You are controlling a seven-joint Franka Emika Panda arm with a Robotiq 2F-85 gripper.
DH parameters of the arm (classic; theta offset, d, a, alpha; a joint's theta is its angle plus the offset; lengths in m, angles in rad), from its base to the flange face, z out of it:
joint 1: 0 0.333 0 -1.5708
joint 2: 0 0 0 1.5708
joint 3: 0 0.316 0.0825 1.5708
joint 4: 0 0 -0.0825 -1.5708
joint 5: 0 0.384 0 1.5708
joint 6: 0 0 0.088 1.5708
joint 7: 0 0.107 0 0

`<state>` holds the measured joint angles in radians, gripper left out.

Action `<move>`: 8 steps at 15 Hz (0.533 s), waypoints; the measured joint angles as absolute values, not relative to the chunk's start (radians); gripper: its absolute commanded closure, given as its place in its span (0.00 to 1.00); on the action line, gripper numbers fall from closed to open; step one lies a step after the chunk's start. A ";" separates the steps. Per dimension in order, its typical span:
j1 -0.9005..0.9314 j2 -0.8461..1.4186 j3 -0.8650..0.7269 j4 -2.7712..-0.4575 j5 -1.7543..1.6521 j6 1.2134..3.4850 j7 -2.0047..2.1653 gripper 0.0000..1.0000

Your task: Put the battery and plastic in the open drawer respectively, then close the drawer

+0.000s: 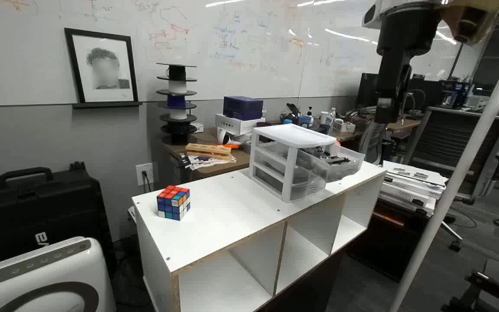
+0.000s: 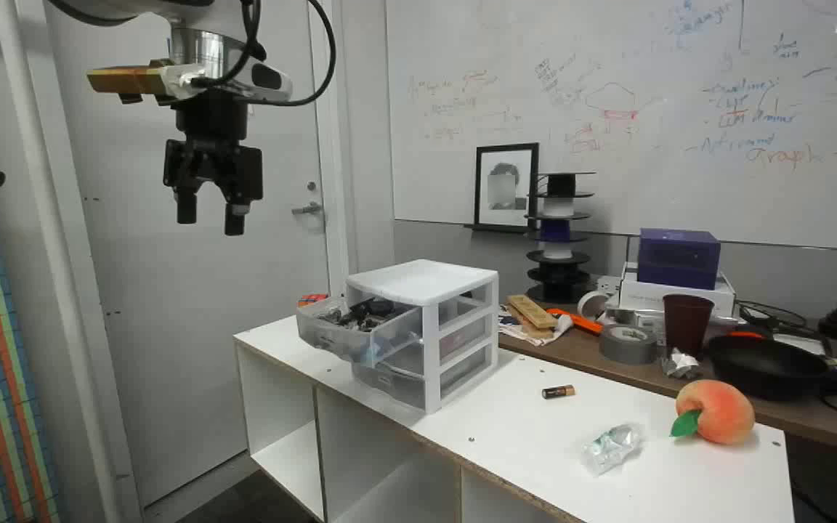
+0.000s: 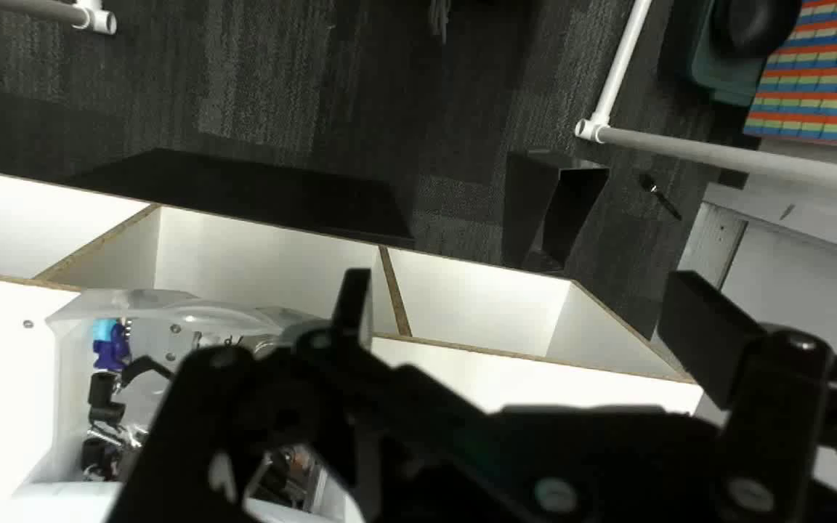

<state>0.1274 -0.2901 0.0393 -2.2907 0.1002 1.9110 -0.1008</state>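
While the top drawer (image 1: 345,171) of the three-tier unit (image 1: 295,135) sits pulled out in an exterior view, presumably for drops from above, I see small parts (image 1: 339,160) in it. In an exterior view fingers (image 2: 187,207) hang high, spread, empty; black-and-copper battery (image 2: 558,392) and crumpled clear plastic wrapper (image 2: 612,448) lie apart on the tabletop (image 2: 513,428), likely for separate picks. Wrist view: fingers wide, cubbies (image 3: 473,301) and carpet (image 3: 455,211) between, nothing gripped.
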 measured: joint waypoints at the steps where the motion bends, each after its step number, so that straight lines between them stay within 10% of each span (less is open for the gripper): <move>1: 0.127 -0.290 0.039 -2.287 0.100 1.911 -0.101 0.00; 8: 0.127 -0.293 0.039 -2.282 0.100 1.911 -0.101 0.00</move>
